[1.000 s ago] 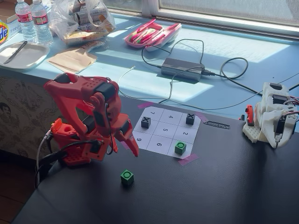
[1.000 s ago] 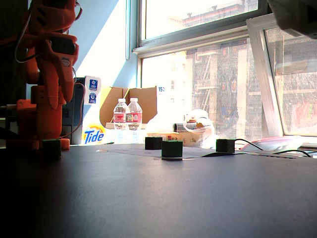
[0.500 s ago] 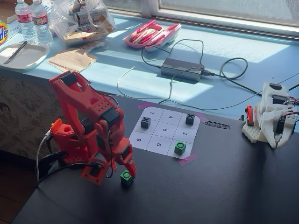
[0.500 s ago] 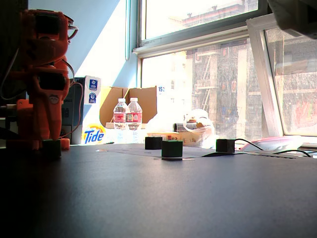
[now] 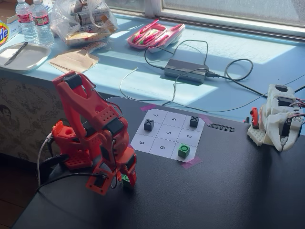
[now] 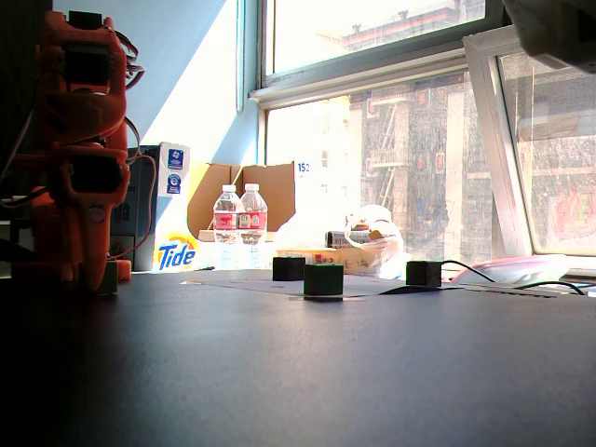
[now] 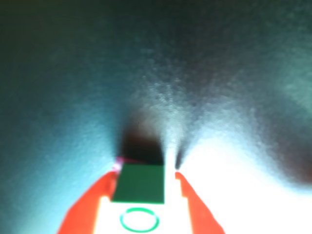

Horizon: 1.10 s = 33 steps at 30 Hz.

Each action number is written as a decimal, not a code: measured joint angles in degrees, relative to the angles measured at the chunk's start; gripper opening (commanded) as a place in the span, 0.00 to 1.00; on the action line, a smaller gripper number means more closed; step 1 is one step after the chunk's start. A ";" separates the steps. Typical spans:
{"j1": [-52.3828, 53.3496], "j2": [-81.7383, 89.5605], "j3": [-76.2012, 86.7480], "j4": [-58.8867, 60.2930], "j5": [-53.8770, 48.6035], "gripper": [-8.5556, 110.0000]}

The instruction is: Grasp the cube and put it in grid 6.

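A green cube (image 5: 126,180) with a green top bearing a dark ring stands on the black table, left of and in front of the numbered grid sheet (image 5: 165,135). My orange gripper (image 5: 125,182) reaches down around it. In the wrist view the cube (image 7: 140,183) sits between the fingers of the gripper (image 7: 146,171). The left fingertip (image 7: 113,179) touches it, and a small gap shows at the right fingertip. The cube also shows beside the arm in a fixed view (image 6: 110,277). The cell marked 6 (image 5: 162,148) is bare.
A second green cube (image 5: 184,151) sits on the grid right of cell 6. Two black X cubes (image 5: 148,125) (image 5: 194,121) sit on the far right cell and the middle row's left cell. A white arm (image 5: 276,119) stands at the right, and a power brick with cables (image 5: 186,70) lies behind.
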 measured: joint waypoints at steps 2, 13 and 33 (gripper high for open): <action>-0.26 0.00 0.00 -0.09 0.00 0.20; -1.14 0.62 0.79 -0.70 -1.05 0.07; -40.96 -12.48 -38.67 22.68 4.66 0.07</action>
